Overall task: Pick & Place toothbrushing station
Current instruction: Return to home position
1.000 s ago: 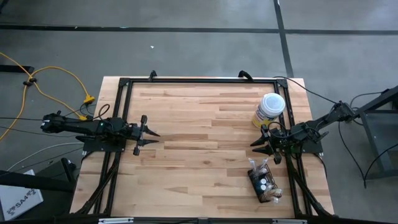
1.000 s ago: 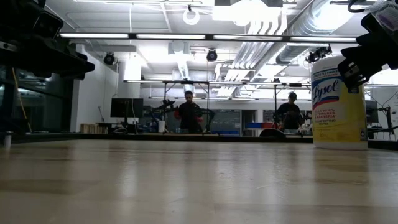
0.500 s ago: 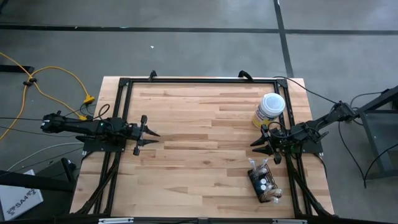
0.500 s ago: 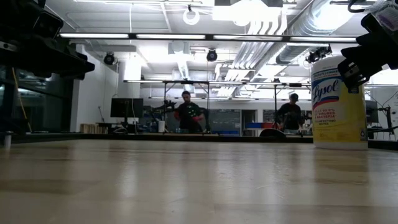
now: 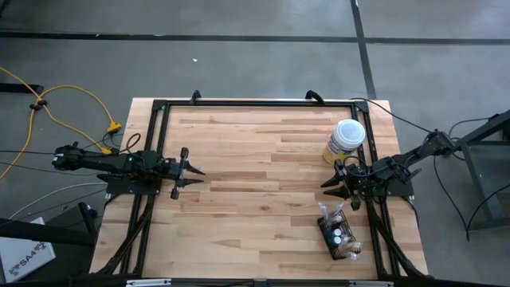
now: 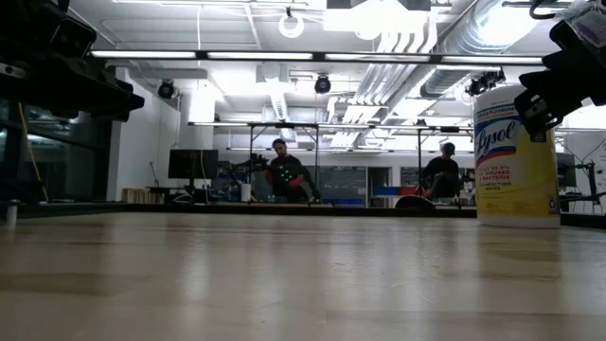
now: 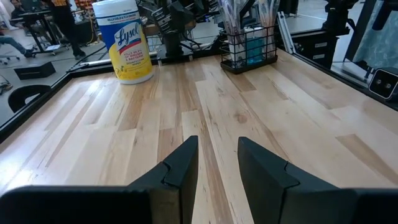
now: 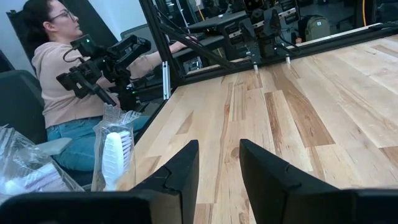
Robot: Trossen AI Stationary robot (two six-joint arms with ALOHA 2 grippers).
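— So, which step is this?

— By my reading, the return to rest. The small black wire-mesh rectangular basket (image 5: 339, 233) stands on the pale butcher-block wooden table (image 5: 255, 151), near its front right corner. Clear-wrapped toothbrushes (image 7: 233, 14) stand up out of it. Whether one of them is orange I cannot tell.

— And the grippers?

— The left gripper (image 5: 198, 177) hovers at the left side of the table, well apart from the basket, pointing across the boards. Its fingers stand a moderate gap apart with only bare wood showing between them. The right gripper (image 5: 328, 182) is at the right side, between the yellow wipes canister with a white lid (image 5: 345, 139) and the basket. It is near both and touches neither. Its fingers are parted about as far, and it holds nothing.

— Nothing left to load, then?

— Nothing that I can see, since no loose brush lies on the table. Judging from that, the filling looks done.

— What does the next move ask?

— Little. If the arms are not fully parked, each should fold in toward its own base. The right one should lift clear so that it brushes neither the canister nor the wrappers poking out of the basket. A knock there could tip the basket, which looks light.

— Anyone nearby?

— A seated person (image 8: 53, 81) shows beyond the table edge in the right wrist view, clear of both arms.
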